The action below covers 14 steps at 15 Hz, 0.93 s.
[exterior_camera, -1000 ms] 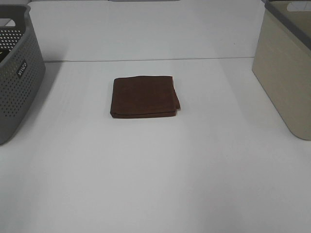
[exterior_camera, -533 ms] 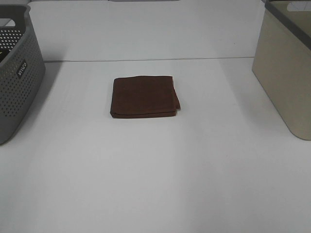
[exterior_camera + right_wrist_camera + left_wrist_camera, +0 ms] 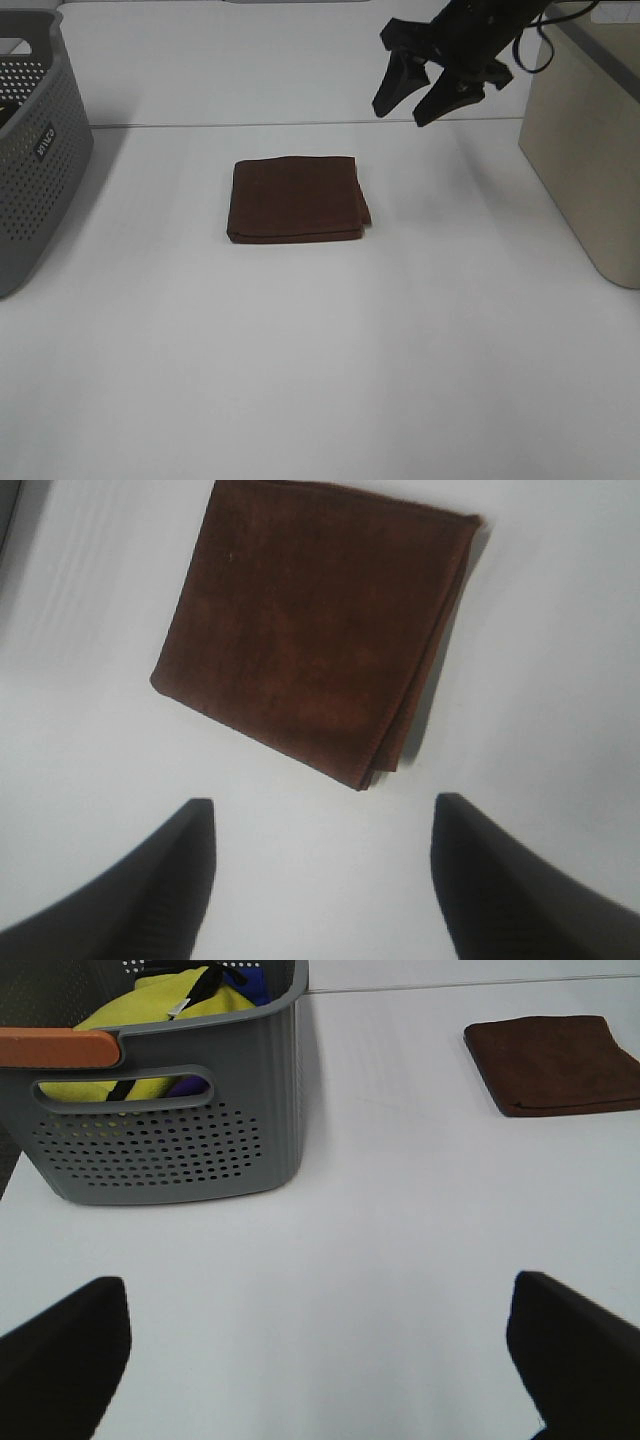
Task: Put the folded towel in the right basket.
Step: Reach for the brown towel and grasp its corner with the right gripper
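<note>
The folded towel (image 3: 297, 199) lay flat on the worktop (image 3: 320, 360), with the right basket (image 3: 585, 150) standing well to the towel's right. Above and beyond the towel's far right corner hung the right gripper (image 3: 402, 113), jaws partly open and empty. The left gripper (image 3: 320, 1360), wide open and likewise empty, was well apart from the towel.

everything i get is bright and flat, lit from above. the white table (image 3: 300, 380) is close to washed out in the high view. the towel (image 3: 310, 640) throws a thin, soft shadow along one side. the left gripper (image 3: 315, 1295) and right gripper (image 3: 322, 805) show as dark, unfocused blobs near the lens.
</note>
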{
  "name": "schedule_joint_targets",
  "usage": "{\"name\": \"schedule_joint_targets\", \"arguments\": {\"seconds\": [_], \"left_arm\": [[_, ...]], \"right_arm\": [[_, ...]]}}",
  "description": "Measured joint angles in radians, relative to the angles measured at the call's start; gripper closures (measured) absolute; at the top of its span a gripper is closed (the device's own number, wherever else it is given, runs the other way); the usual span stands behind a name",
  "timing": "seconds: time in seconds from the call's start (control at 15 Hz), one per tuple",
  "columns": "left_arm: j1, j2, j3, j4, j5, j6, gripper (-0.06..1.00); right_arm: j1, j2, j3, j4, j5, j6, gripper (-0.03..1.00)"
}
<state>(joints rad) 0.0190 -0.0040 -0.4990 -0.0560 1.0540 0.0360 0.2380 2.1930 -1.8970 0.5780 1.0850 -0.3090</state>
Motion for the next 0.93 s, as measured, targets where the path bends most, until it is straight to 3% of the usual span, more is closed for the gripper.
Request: {"name": "schedule_joint_targets", "arguments": {"seconds": [0.4,0.93], "left_arm": [[0.000,0.000,0.000,0.000,0.000,0.000,-0.03],[0.000,0.000,0.000,0.000,0.000,0.000,-0.03]], "right_arm": [[-0.002,0.288,-0.229,0.059,0.078,0.033,0.28],[-0.002,0.410,-0.289,0.063,0.034,0.033,0.28]]}}
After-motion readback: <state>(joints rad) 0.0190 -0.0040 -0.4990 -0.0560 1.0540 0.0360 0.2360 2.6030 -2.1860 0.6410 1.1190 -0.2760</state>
